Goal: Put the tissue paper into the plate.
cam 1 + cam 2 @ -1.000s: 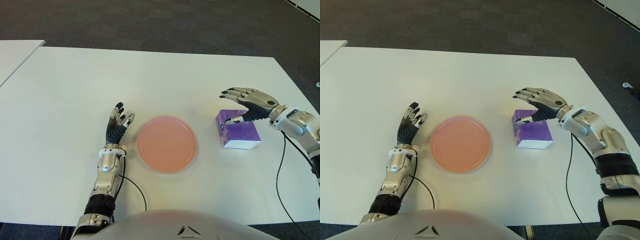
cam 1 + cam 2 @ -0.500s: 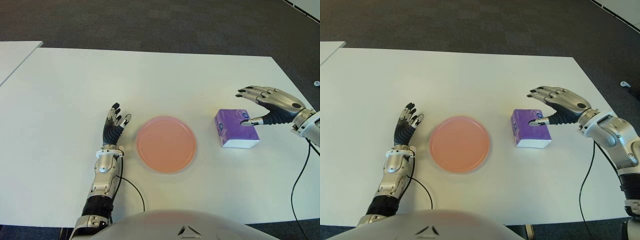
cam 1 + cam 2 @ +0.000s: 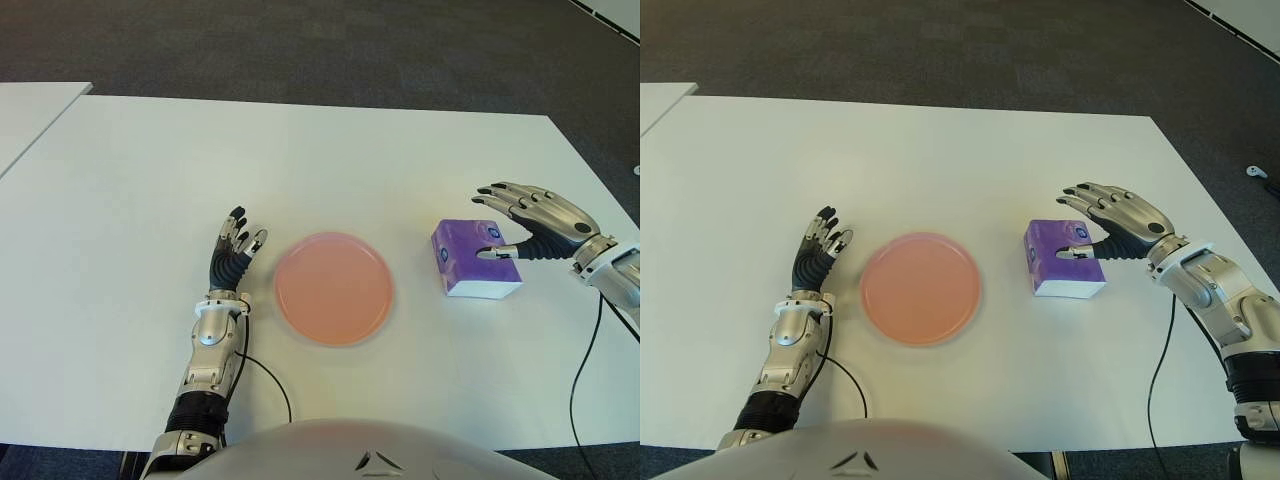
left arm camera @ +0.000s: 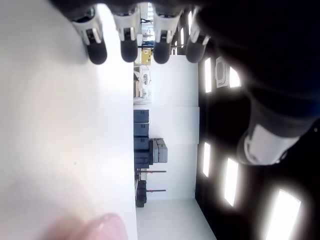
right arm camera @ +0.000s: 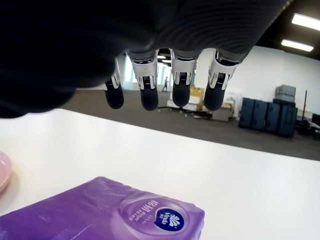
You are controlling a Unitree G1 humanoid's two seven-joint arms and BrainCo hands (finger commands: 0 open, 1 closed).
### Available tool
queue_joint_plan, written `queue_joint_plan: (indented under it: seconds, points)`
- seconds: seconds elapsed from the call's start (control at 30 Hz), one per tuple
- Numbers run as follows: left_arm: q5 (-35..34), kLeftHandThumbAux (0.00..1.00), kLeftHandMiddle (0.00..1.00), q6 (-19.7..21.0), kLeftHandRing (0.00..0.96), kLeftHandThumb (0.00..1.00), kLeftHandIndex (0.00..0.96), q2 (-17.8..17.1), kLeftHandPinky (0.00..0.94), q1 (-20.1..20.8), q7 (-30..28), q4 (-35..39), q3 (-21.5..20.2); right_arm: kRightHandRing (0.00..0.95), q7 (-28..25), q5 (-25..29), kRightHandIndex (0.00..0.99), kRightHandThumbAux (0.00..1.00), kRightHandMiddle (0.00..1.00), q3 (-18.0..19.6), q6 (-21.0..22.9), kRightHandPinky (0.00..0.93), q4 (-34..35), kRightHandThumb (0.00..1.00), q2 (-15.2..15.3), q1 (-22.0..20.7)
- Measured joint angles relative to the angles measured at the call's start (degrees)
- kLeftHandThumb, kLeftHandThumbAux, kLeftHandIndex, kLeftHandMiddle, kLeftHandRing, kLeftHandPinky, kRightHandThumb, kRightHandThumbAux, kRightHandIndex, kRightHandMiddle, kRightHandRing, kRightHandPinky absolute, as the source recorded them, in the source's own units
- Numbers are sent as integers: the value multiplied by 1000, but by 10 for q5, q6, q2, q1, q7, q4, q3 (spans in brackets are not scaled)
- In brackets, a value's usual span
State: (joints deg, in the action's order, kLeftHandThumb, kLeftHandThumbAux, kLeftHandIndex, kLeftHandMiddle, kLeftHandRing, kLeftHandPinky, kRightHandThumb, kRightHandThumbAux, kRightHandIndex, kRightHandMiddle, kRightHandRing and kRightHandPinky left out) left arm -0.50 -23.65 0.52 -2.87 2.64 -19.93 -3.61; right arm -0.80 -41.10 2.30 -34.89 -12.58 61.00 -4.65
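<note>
A purple tissue pack [image 3: 470, 265] lies flat on the white table [image 3: 330, 160], to the right of the pink plate [image 3: 333, 288]. My right hand [image 3: 488, 224] is at the pack's right end, open. Its fingers [image 3: 520, 200] spread above and beyond the pack and its thumb tip shows over the pack's top; I cannot tell if it touches. The right wrist view shows straight fingertips [image 5: 172, 92] hanging above the pack [image 5: 100, 212], with nothing held. My left hand [image 3: 236, 245] shows open just left of the plate, fingers pointing away from me.
A second white table's corner [image 3: 30, 110] shows at the far left. Dark carpet [image 3: 320, 40] lies beyond the table's far edge. A black cable [image 3: 265, 375] trails from my left forearm, another [image 3: 585, 360] from my right.
My right hand has drawn back to the right, from over the pack's middle to its right end, and its forearm has come nearer. The pack and plate have stayed put.
</note>
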Motion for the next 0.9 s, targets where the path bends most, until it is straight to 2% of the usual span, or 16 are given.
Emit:
queue_joint_plan:
  seconds: [0.47,0.9]
  points:
    - [0,573,0,-4,0,0,0,-9,0,0,0,-6,0,0,49,-39,0,129,0,-15,-6,0,-21,311,7,11]
    - [0,574,0,-8,0,0,0,-11,0,2,-6,-8,0,0,36,-34,0,143,0,-54,-8,0,-57,290,3,-10]
